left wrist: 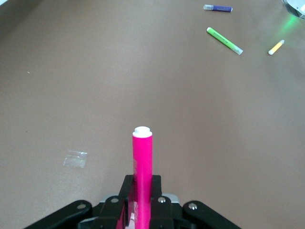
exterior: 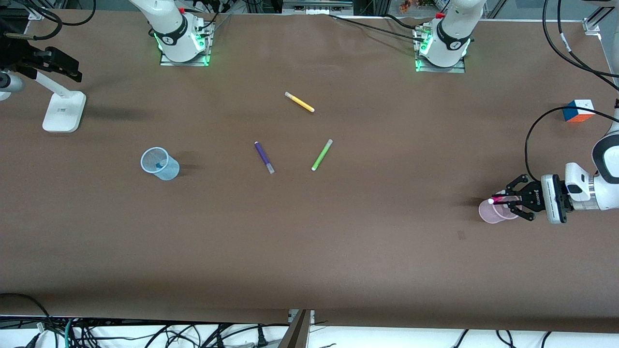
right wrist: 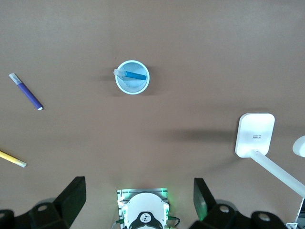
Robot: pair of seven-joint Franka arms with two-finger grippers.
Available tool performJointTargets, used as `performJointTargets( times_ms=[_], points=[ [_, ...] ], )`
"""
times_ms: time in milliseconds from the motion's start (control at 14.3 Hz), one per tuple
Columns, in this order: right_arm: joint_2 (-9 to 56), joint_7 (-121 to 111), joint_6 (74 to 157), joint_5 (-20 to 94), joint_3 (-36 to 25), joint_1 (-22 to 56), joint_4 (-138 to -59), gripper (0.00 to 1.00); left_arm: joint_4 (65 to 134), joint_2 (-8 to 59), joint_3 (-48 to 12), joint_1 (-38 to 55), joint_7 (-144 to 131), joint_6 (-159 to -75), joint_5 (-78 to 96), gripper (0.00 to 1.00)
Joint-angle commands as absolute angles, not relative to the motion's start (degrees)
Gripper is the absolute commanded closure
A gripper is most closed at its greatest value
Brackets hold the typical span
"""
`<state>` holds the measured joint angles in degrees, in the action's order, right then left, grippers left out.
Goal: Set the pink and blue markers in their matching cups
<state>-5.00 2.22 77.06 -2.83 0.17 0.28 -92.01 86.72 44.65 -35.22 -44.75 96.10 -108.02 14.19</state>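
My left gripper (exterior: 506,200) is shut on the pink marker (exterior: 498,199) and holds it steeply tilted just over the pale pink cup (exterior: 489,213) at the left arm's end of the table. In the left wrist view the pink marker (left wrist: 142,160) sticks out from between the shut fingers (left wrist: 158,191); the pink cup is hidden there. The pale blue cup (exterior: 167,170) stands toward the right arm's end with the blue marker (exterior: 158,166) inside. My right gripper (right wrist: 139,193) is open and empty, high over the table by its own base, above the blue cup (right wrist: 120,86) and blue marker (right wrist: 135,75).
A dark purple pen (exterior: 264,157), a lime-green pen (exterior: 321,154) and a yellow pen (exterior: 300,102) lie mid-table. A colour cube (exterior: 578,110) sits near the left arm's end. A white camera stand (exterior: 63,111) stands at the right arm's end.
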Motion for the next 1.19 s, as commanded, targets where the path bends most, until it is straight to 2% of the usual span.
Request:
performJointTargets(
  times_ms=[0,70,140,210,420,561,841,1121],
  points=[
    [-4.0,2.5,75.2,-3.2,0.7,-0.6,-89.7,0.0,86.0,46.2,-35.2,-45.7,102.2,-108.9,16.0,1.0],
    [-4.0,2.5,75.3,-3.2,0.7,-0.6,-89.7,0.0,85.9,46.4,-35.2,-45.8,102.2,-109.0,15.9,0.83],
    [-4.0,2.5,75.3,-3.2,0.7,-0.7,-89.7,0.0,84.9,46.3,-35.2,-45.7,102.3,-108.9,15.6,0.15],
    [-4.0,2.5,75.3,-3.2,0.7,-0.7,-89.7,0.0,83.8,46.5,-35.2,-45.7,102.3,-108.7,15.6,0.0],
    [-4.0,2.5,75.3,-3.2,0.7,-0.6,-89.6,0.0,80.5,45.8,-35.6,-44.4,97.3,-108.2,15.3,0.0],
    [-4.0,2.5,75.3,-3.2,0.8,-0.5,-89.6,0.0,78.0,43.7,-36.1,-42.5,87.1,-104.9,14.1,0.0],
    [-3.9,2.5,75.3,-3.2,0.7,-0.6,-89.6,0.0,76.7,30.8,-36.1,-35.8,57.0,-97.3,4.1,0.0],
    [-3.9,2.4,75.3,-3.2,0.7,-0.6,-89.6,0.0,76.4,23.3,-36.3,-30.9,37.2,-88.4,-1.4,0.0]
  ],
)
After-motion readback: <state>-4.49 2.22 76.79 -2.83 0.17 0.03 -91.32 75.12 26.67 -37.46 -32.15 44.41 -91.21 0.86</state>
